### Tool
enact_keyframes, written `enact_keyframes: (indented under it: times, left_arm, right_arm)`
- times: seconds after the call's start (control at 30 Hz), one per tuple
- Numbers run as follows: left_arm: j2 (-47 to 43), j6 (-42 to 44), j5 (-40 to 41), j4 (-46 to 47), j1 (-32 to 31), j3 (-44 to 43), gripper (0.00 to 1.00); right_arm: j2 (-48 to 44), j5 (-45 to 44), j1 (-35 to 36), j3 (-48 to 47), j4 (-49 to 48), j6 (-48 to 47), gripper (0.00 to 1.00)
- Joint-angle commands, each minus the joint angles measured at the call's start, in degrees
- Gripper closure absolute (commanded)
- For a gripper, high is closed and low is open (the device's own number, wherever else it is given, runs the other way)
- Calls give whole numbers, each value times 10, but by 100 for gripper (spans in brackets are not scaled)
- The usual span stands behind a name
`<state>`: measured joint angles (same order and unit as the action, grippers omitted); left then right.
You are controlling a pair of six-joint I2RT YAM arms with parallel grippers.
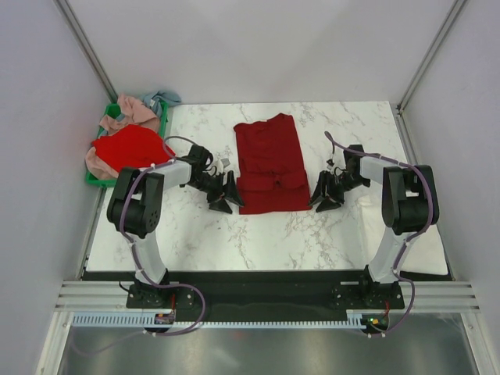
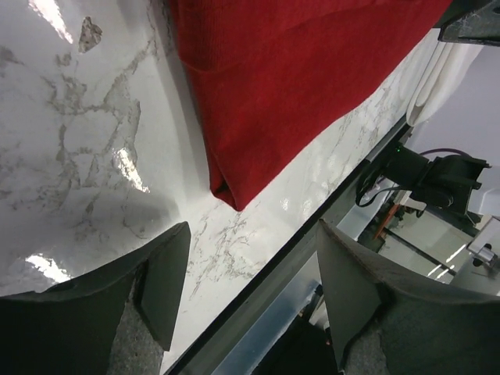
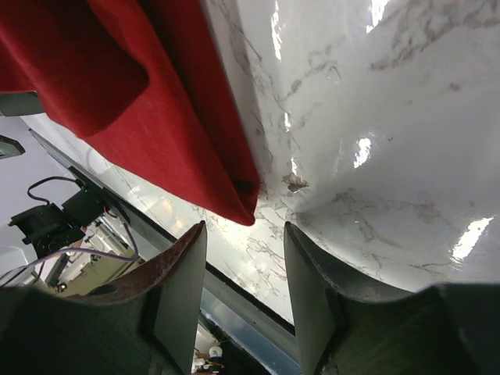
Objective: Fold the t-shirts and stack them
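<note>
Left end effector (image 1: 232, 193) and right end effector (image 1: 319, 194), both spread apart, flank the lower corners of the crimson shirt (image 1: 269, 160) at frame centre on the counter (image 1: 344, 230); other shirts (image 1: 129, 147) fill the crate (image 1: 95, 182), upper left

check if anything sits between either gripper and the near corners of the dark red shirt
Nothing visible does. The left gripper and right gripper sit open beside the dark red shirt, at its near corners, with only marble table between.
</note>
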<state>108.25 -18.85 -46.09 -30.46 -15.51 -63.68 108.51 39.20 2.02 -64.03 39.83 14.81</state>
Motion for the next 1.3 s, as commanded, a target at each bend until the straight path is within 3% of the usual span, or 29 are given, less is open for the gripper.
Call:
enact_keyframes:
  times: [0.0,0.4,0.7,0.8,0.83,0.9,0.97,1.27]
  left_arm:
    - [15,-21,-32,21,-14,3,29]
    - [43,-32,-29,41,-25,-2,42]
    - [63,-34,-50,50,-28,-8,63]
    - [64,-36,-48,51,-29,-7,79]
    - [64,-36,-47,51,-29,-7,86]
    - [61,-36,-38,46,-28,-9,95]
    - [55,-35,-29,40,-29,-13,98]
    - [-37,-3,-37,-35,-24,-74,98]
  right_arm:
    - [0,21,-2,14,-20,10,48]
    - [56,26,0,-13,-47,29,50]
    - [61,18,0,-4,-49,35,55]
    - [59,23,0,4,-58,43,63]
    - [58,26,0,10,-68,47,74]
    - [57,27,2,14,-76,56,87]
    - [55,32,4,14,-83,58,99]
    - [-36,97,1,6,-45,68,100]
